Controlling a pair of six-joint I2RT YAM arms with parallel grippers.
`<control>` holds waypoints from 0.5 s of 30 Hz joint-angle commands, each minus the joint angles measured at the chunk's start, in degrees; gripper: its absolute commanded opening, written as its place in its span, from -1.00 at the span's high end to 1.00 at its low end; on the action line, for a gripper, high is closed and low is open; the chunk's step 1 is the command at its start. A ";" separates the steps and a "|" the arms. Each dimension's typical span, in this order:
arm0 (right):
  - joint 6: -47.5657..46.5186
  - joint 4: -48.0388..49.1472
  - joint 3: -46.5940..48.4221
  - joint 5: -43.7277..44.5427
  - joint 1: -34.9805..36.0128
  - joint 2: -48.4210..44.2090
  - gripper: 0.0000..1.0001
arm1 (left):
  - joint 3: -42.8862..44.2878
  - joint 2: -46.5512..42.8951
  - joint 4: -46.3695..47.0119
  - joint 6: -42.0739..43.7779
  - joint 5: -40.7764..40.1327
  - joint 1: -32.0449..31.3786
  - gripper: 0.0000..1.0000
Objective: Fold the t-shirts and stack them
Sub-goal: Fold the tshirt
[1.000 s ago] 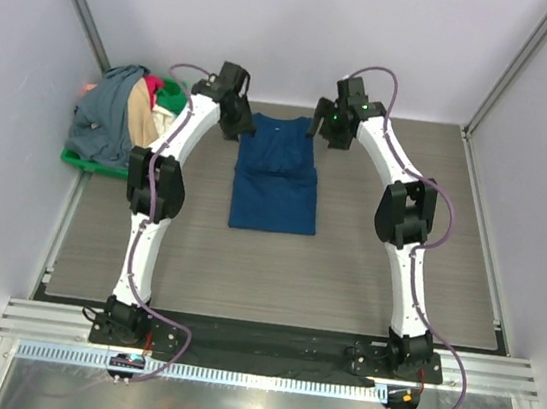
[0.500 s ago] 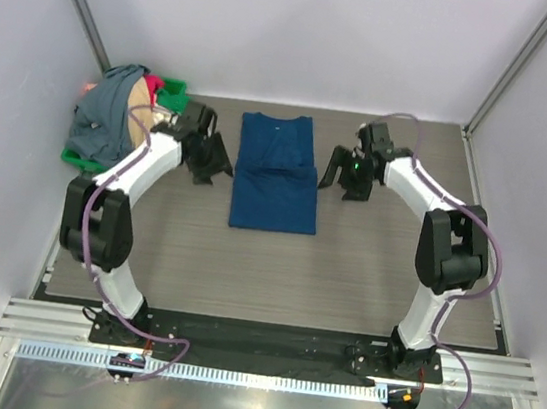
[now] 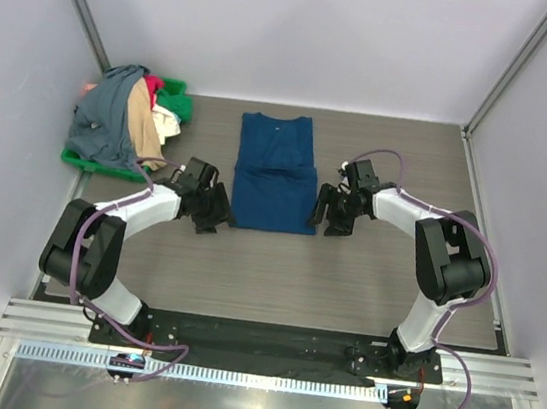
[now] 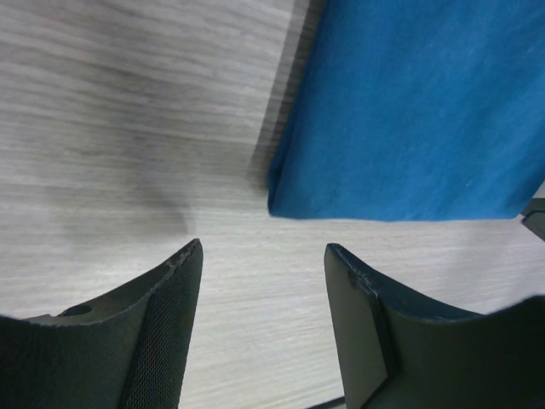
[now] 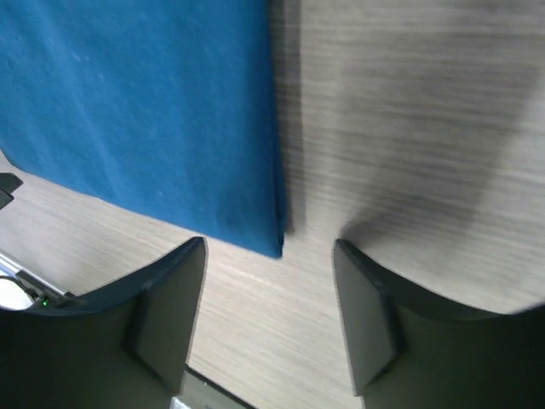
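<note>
A navy blue t-shirt [image 3: 277, 172] lies flat on the table, sleeves folded in, a long rectangle with its collar toward the back. My left gripper [image 3: 220, 216] is open and empty, low beside the shirt's near left corner [image 4: 294, 200]. My right gripper [image 3: 324, 216] is open and empty, low beside the shirt's near right corner [image 5: 271, 239]. A heap of other t-shirts [image 3: 123, 119], slate-grey, tan, white, pink and green, sits at the back left.
The heap rests on a flat green tray [image 3: 82, 161] by the left wall. The wood-grain table [image 3: 274, 275] ends at a black rail by the arm bases. Grey walls close in the left, back and right.
Both arms have swung from the shirt's collar end down along its sides to its near corners. The shirt has not moved. Both grippers stay open.
</note>
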 commanded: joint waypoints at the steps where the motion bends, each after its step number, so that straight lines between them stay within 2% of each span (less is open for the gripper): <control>1: 0.54 4.06 -0.14 -0.34 0.45 1.04 -0.29 | -0.80 0.16 7.89 -1.71 0.82 -0.51 -0.22; 6: 0.54 5.29 -0.23 -0.43 0.62 2.62 0.00 | -1.60 2.89 10.09 -2.42 0.39 -0.78 -0.18; 7: 0.45 5.38 -0.41 -0.51 0.71 2.88 0.12 | -1.60 3.33 10.88 -2.59 0.38 -0.78 -0.10; 15: 0.01 6.52 -2.16 -0.43 0.62 3.41 0.60 | -1.51 5.53 12.11 -3.12 -0.05 -2.01 0.45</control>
